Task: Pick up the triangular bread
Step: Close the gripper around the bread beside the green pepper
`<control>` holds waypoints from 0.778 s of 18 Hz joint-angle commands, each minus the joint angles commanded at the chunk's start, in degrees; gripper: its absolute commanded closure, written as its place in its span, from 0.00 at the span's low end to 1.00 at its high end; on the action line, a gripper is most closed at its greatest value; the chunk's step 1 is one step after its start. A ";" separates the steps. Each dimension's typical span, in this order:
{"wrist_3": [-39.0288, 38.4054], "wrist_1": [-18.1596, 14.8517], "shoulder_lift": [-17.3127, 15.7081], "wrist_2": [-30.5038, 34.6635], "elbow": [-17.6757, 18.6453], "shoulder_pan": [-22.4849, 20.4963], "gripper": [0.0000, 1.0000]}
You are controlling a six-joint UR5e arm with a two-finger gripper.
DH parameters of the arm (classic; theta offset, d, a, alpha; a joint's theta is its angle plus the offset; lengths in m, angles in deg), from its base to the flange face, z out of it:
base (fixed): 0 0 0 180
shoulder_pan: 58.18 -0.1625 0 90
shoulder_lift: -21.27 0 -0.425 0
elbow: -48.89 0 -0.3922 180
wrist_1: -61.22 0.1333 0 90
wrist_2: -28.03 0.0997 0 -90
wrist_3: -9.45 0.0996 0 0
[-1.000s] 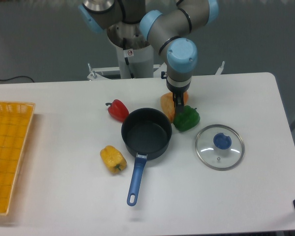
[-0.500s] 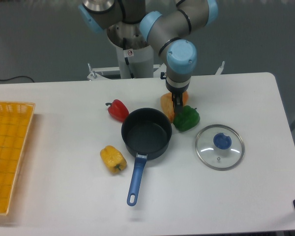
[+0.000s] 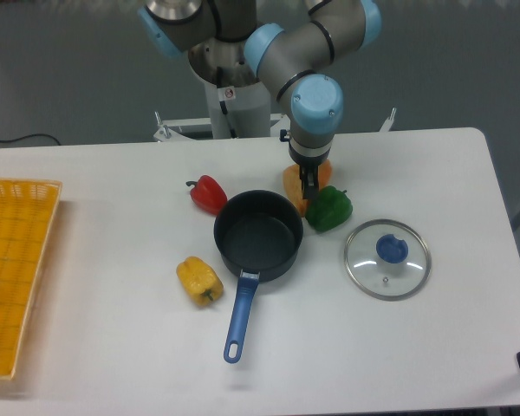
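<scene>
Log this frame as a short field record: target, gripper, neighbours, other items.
target: orange-tan wedge-shaped bread, on the white table, partly hidden by the arm
gripper: gripper above the bread; fingers too dark to tell open or shut
neighbours: green bell pepper right of the bread; dark saucepan with blue handle in front
other items: red bell pepper, yellow bell pepper, glass lid with blue knob, yellow basket

Matt white table (image 3: 113,199) top, smooth. Dark matt saucepan (image 3: 258,235) with glossy blue handle. Right of saucepan, clear glass lid (image 3: 386,259), metal-rimmed, blue knob. Glossy peppers around saucepan: red (image 3: 208,193), yellow (image 3: 198,280), green (image 3: 330,209). Rough, dull orange-tan triangular bread (image 3: 295,184) behind saucepan. Far left of saucepan, woven-looking yellow basket (image 3: 13,269).
</scene>
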 joint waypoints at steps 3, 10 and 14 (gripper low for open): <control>0.00 1.75 0.79 0.00 0.17 0.00 0.00; 4.30 2.29 1.41 -0.26 0.27 -2.02 0.00; 5.10 2.64 1.58 -0.35 0.09 -2.64 0.00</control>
